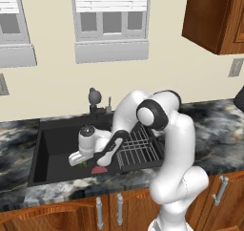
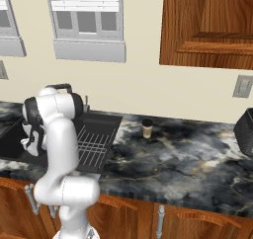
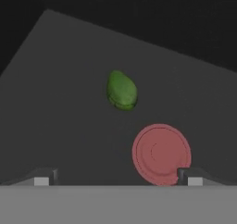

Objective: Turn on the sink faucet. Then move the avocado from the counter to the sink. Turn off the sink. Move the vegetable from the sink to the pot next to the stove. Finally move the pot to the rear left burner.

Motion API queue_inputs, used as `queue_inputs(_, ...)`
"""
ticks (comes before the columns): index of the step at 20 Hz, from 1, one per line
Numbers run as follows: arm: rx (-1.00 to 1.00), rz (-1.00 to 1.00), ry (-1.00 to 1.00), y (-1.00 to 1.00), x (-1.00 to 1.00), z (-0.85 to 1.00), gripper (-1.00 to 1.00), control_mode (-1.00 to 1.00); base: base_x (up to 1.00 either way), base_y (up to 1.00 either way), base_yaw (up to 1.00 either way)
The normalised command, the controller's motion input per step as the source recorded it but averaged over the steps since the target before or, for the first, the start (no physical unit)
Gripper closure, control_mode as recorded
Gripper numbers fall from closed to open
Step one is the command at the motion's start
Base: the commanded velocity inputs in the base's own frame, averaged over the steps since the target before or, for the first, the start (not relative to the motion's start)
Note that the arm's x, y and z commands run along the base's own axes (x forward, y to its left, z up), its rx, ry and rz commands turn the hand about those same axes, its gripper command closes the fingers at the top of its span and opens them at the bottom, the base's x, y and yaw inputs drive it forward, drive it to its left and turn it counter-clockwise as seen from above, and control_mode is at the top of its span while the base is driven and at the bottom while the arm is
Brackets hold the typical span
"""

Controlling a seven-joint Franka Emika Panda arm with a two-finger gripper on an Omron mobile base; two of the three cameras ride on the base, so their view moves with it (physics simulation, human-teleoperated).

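Wide-open gripper (image 3: 118, 179) holds nothing above the avocado (image 3: 122, 90); closing off-center could make the avocado roll away.

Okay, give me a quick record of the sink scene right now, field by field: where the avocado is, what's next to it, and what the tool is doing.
avocado: lying on the floor of the sink
red disc: flat on the sink floor, beside the avocado, apart from it
tool: open, above the sink floor, holding nothing
dish rack: right part of the sink
cup: upright on the counter, right of the sink
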Motion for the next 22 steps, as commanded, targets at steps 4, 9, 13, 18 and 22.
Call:
queue_inputs(4,-0.01,0.0,0.1,0.0,0.39,-0.06,-1.0,-1.0,0.0,0.0,0.0)
queue_inputs(9,-0.05,0.0,0.09,0.09,0.36,-0.04,-1.0,-1.0,0.0,0.0,0.0)
queue_inputs(13,-0.08,0.0,0.03,0.16,0.27,-0.06,-1.0,-1.0,0.0,0.0,0.0)
queue_inputs(18,-0.07,0.0,0.0,0.06,0.01,-0.19,-1.0,-1.0,0.0,0.0,0.0)
queue_inputs(22,-0.03,0.0,0.0,0.1,0.08,-0.27,-1.0,-1.0,0.0,0.0,0.0)
